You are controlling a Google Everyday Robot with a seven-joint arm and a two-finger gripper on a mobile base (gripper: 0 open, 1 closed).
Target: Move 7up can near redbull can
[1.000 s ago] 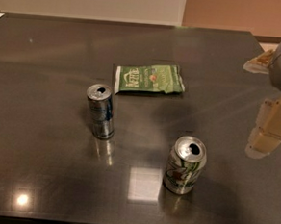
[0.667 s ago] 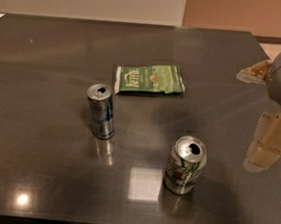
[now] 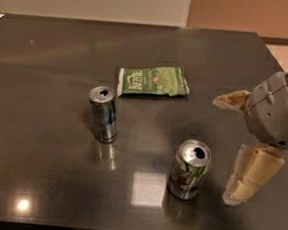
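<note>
The 7up can (image 3: 189, 169), silver with green and white markings and an open top, stands upright on the dark table (image 3: 49, 61), front right of centre. The redbull can (image 3: 103, 114), slim with blue and silver panels, stands upright to its left and a little farther back, well apart from it. My gripper (image 3: 222, 148) is at the right, just right of the 7up can and apart from it. It is open and empty, with one pale finger (image 3: 231, 100) toward the back and the other finger (image 3: 248, 176) beside the can.
A green chip bag (image 3: 153, 81) lies flat behind the two cans near the table's middle. The table's right edge (image 3: 278, 62) runs behind the gripper. Bright light reflections show on the front of the tabletop.
The gripper has moved left, from the right edge of the view toward the 7up can. Both cans and the bag have stayed in place.
</note>
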